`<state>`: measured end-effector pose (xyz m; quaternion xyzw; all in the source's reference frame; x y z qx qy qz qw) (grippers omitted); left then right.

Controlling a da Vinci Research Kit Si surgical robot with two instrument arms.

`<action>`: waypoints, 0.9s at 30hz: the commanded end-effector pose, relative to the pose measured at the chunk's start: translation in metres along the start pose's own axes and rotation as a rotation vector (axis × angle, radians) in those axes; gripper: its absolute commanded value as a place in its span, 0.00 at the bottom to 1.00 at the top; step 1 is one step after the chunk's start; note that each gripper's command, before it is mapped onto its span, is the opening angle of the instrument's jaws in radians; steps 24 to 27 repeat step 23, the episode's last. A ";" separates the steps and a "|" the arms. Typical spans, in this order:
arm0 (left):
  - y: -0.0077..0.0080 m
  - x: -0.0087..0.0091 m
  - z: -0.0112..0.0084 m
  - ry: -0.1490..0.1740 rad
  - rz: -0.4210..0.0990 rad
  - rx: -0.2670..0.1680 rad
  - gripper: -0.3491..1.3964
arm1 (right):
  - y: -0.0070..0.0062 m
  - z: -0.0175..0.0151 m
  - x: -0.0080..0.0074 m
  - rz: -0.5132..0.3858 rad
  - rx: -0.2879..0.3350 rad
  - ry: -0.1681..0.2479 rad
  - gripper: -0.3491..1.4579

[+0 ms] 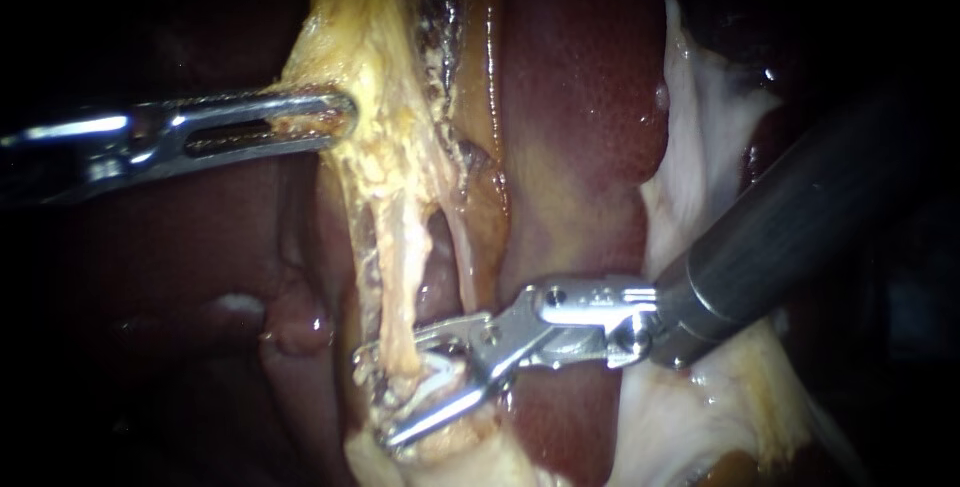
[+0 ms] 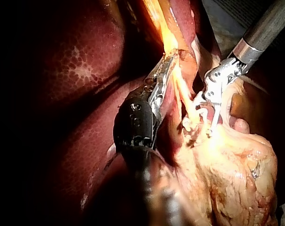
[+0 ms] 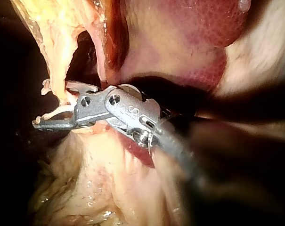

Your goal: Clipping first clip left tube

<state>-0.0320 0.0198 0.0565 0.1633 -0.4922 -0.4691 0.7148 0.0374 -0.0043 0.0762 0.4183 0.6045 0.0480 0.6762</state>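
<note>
The left tube [image 1: 398, 277] is a yellowish, frayed strand running down from fatty tissue [image 1: 370, 57] to the pale mass at the bottom. My right instrument [image 1: 375, 397] comes in from the right on a dark shaft. Its metal jaws stand open, one on each side of the tube's lower end. The right wrist view shows the same straddle, right instrument [image 3: 39, 106] with the tube [image 3: 57, 101] in the gap. My left instrument [image 1: 340, 115] has slotted jaws shut on the fatty tissue above the tube. In the left wrist view the left instrument [image 2: 169, 59] holds that tissue taut.
A thinner pinkish strand [image 1: 458, 247] runs just right of the left tube. Dark red liver [image 1: 580, 97] lies behind, white membrane [image 1: 700, 157] to the right. Pale fatty tissue [image 2: 236, 174] bulges below the jaws.
</note>
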 end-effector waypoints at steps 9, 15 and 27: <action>0.0000 0.0000 0.0000 0.000 0.000 0.000 0.00 | 0.0013 -0.0023 -0.0011 0.009 -0.067 -0.031 0.00; 0.0000 0.0000 0.0000 0.000 0.000 0.000 0.00 | 0.0014 -0.0022 -0.0013 0.010 -0.070 -0.049 0.00; 0.0000 0.0000 -0.0001 0.000 0.000 0.000 0.00 | 0.0012 -0.0021 -0.0013 0.010 -0.069 -0.049 0.00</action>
